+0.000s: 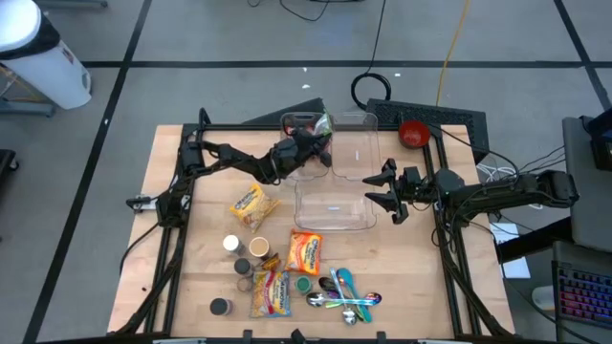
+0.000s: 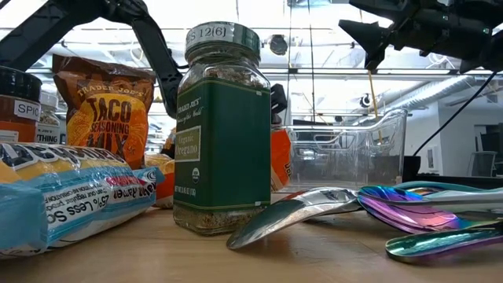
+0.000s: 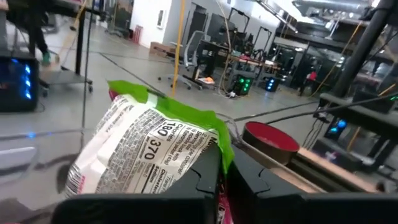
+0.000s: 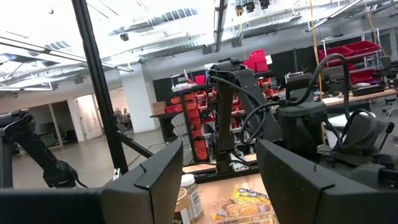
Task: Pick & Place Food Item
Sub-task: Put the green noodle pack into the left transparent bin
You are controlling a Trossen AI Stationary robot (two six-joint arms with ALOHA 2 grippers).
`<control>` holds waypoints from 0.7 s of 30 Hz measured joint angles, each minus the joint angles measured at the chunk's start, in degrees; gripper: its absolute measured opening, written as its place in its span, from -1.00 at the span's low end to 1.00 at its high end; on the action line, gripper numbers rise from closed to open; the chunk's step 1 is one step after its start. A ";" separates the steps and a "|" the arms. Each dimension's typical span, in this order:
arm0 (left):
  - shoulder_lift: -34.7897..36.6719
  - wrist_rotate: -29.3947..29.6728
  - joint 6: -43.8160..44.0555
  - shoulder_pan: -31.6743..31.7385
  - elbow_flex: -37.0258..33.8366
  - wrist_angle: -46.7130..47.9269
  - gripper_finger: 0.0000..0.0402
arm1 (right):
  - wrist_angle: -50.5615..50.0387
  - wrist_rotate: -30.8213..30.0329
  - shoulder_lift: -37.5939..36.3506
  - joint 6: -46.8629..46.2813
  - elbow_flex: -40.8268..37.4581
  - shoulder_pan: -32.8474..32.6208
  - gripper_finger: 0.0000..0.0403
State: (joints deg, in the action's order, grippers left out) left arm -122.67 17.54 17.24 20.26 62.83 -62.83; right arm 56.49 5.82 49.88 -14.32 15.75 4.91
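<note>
The left gripper (image 1: 311,137) is pinching a crinkled white snack bag (image 3: 146,149) with a green top edge over the far clear container (image 1: 354,143); its label is showing "180" and "370". The right gripper (image 1: 382,191) is hanging open, holding nothing.

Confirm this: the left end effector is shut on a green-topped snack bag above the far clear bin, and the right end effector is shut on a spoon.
Wrong about the right end effector: the right wrist view shows it open, holding nothing. The left end effector does grip the snack bag above the far clear bin.
</note>
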 joint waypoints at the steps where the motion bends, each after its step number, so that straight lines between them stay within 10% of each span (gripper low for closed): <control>1: 0.00 -0.81 0.25 0.21 0.00 0.00 -0.85 | 0.00 0.00 -0.02 0.01 0.00 0.00 -0.03; 21: 6.15 2.56 -2.24 2.00 0.00 14.54 0.09 | -0.02 -0.02 -0.02 -0.01 0.00 -0.02 -0.03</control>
State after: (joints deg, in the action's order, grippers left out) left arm -116.53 20.09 15.00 22.26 62.83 -48.29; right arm 56.47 5.80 49.87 -14.32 15.75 4.89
